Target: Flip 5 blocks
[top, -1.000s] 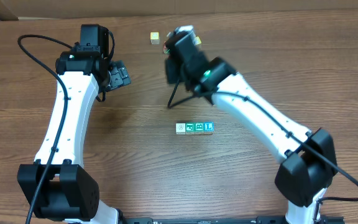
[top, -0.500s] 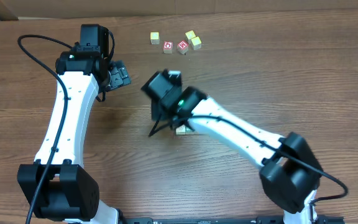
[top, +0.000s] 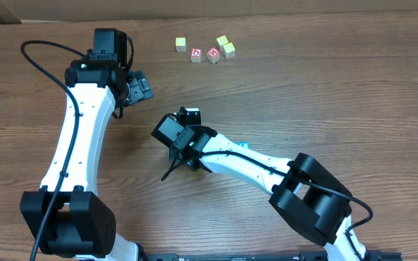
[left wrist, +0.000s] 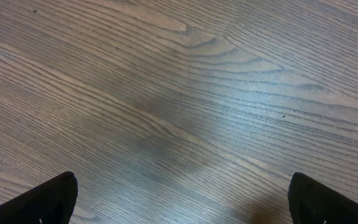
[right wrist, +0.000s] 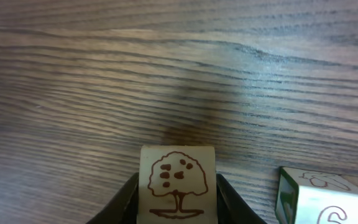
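Now, overhead, right gripper: it reaches low over the middle of the table. Its own wrist hides what it holds, so the jaws cannot be read from above.
Overhead, teal-faced block: a sliver shows just to the picture's right of the right gripper, beside the forearm. The arm covers anything else lying there.
Overhead, yellow cubes and red-faced cubes: a loose cluster well beyond the right gripper, toward the far edge. They are probably set aside as no part of the job.
Overhead, left gripper: it sits off to the picture's left of the right gripper and well apart from it, likely so the two arms do not clash.
Left wrist, left gripper: its fingertips sit at the two lower corners, spread wide with bare wood between. It is released and grasps nothing.
Right wrist, tree block: it is clenched between the fingers of the right gripper, with the tree print facing the camera. It is held by its sides, presumably so it can be turned onto another face. Whether it rests on the wood or is raised, I cannot tell.
Right wrist, neighbour block: it lies just to the picture's right of the right gripper, apart from it, showing green and white faces.
View differences: only the right wrist shows the grasp and the print. Only the overhead shows the spare cubes and the idle arm.
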You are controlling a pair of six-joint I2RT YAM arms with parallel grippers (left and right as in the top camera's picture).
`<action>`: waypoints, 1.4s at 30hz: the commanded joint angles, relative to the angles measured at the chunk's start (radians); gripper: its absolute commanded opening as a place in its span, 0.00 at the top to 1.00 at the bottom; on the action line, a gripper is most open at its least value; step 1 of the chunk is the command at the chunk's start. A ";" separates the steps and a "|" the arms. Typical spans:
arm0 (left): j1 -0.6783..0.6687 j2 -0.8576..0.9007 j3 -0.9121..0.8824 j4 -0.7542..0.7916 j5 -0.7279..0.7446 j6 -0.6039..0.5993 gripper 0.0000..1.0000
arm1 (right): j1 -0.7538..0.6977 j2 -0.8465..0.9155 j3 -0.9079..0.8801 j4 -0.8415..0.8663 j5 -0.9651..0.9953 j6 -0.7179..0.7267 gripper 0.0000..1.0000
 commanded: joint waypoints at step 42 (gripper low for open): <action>0.005 -0.005 0.013 0.001 -0.018 0.011 0.00 | 0.004 0.023 0.109 -0.035 0.000 -0.185 0.91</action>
